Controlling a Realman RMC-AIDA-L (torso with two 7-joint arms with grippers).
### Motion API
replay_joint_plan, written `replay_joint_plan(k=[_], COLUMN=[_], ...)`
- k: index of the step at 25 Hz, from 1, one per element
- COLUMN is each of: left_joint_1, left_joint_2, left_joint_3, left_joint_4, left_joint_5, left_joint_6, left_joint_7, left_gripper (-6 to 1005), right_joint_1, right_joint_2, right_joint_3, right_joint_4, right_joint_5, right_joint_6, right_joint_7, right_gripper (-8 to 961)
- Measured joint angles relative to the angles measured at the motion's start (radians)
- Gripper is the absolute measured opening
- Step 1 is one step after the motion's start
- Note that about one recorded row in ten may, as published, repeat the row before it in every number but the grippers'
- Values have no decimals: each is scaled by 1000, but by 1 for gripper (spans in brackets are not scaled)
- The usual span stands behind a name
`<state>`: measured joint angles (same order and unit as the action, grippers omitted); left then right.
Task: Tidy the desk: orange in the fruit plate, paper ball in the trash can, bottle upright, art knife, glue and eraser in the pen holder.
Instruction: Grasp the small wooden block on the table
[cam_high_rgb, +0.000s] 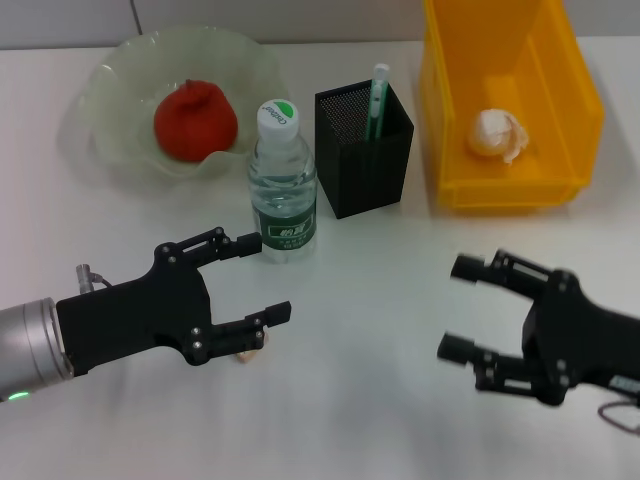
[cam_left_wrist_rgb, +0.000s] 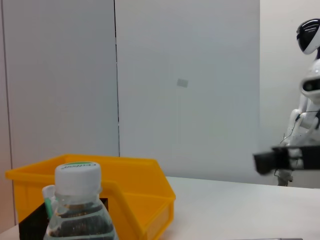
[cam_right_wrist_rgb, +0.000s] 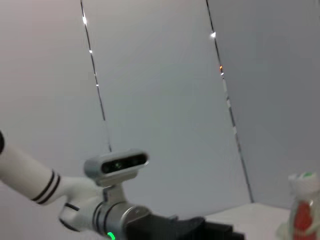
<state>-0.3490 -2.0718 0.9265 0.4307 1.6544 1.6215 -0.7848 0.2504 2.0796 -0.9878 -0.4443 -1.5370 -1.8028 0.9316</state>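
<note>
The left gripper (cam_high_rgb: 265, 277) hovered low over the white bench (cam_high_rgb: 370, 400), its arm reaching in from the left edge with the wrist level and the fingers pointing toward the middle. Its jaws stood apart, one finger ending just beside the base of the bottle (cam_high_rgb: 283, 180), the other nearer the robot. A small tan thing, probably the eraser (cam_high_rgb: 246, 352), lay on the bench just under that nearer finger, mostly hidden by it.

The right gripper (cam_high_rgb: 458, 308) came in from the right edge, pointing left toward the other arm, jaws also apart and holding nothing.

The bottle stood upright with its white cap on, between the fruit plate (cam_high_rgb: 110, 75) and the pen holder (cam_high_rgb: 365, 150). The orange (cam_high_rgb: 194, 120) sat in the pale-green plate. A green-and-white pen-like stick (cam_high_rgb: 378, 98) stood in the black mesh holder. The paper ball (cam_high_rgb: 495, 133) lay inside the yellow trash can (cam_high_rgb: 580, 100).

In the left wrist view the bottle (cam_left_wrist_rgb: 77, 210) rose in front of the trash can (cam_left_wrist_rgb: 135, 192).
</note>
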Motion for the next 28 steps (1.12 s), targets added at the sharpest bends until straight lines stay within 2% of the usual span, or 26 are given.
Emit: replay_joint_plan(k=[4, 6, 8, 10, 12, 13, 14, 15, 17, 18, 19, 21, 23, 24, 27, 28], left_joint_1=[0, 4, 20, 29, 44, 56, 56, 57, 57, 46, 38, 28, 17, 17, 7, -11], left_joint_2=[1, 5, 7, 6, 4, 2, 2, 2, 2, 1, 1, 0, 0, 0, -1, -1], left_joint_3=[7, 21, 35, 38, 49, 82, 82, 108, 108, 180, 208, 246, 326, 326, 408, 459], left_joint_4=[3, 47, 148, 192, 309, 436, 436, 496, 496, 652, 698, 756, 867, 867, 972, 1020], left_joint_5=[1, 8, 18, 28, 54, 95, 95, 127, 127, 248, 283, 326, 426, 426, 516, 564], left_joint_6=[0, 13, 52, 67, 90, 89, 89, 82, 82, 59, 52, 41, -3, -3, -44, -65], left_joint_7=[-26, -128, -280, -341, -482, -649, -649, -732, -732, -971, -1045, -1134, -1288, -1288, -1417, -1515], left_gripper=[781, 780, 780, 780, 780, 780, 780, 780, 780, 780, 780, 780, 780, 780, 780, 780], right_joint_1=[0, 0, -2, -2, -2, -2, -2, -2, -2, -1, -1, -1, 4, 4, 9, 13], right_joint_2=[0, 0, 0, 0, 0, 0, 0, 0, 0, 0, 0, -1, -3, -3, -4, -3], right_joint_3=[-5, -3, 2, 13, 19, 26, 26, 27, 27, 28, 28, 27, 19, 19, 17, 17], right_joint_4=[57, 71, 76, 76, 76, 76, 76, 76, 76, 76, 76, 76, 73, 73, 66, 66], right_joint_5=[-11, -11, -11, -11, -11, -10, -10, -10, -8, -7, -7, -8, -29, -29, -80, -100], right_joint_6=[16, 24, 26, 30, 35, 49, 49, 55, 63, 68, 68, 72, 71, 71, 77, 104], right_joint_7=[-3, -3, -5, -6, -6, -6, -6, -10, -21, -34, -34, -43, -48, -48, -57, -59], right_gripper=[818, 818, 818, 818, 818, 818, 818, 818, 818, 818, 818, 818, 818, 818, 818, 818])
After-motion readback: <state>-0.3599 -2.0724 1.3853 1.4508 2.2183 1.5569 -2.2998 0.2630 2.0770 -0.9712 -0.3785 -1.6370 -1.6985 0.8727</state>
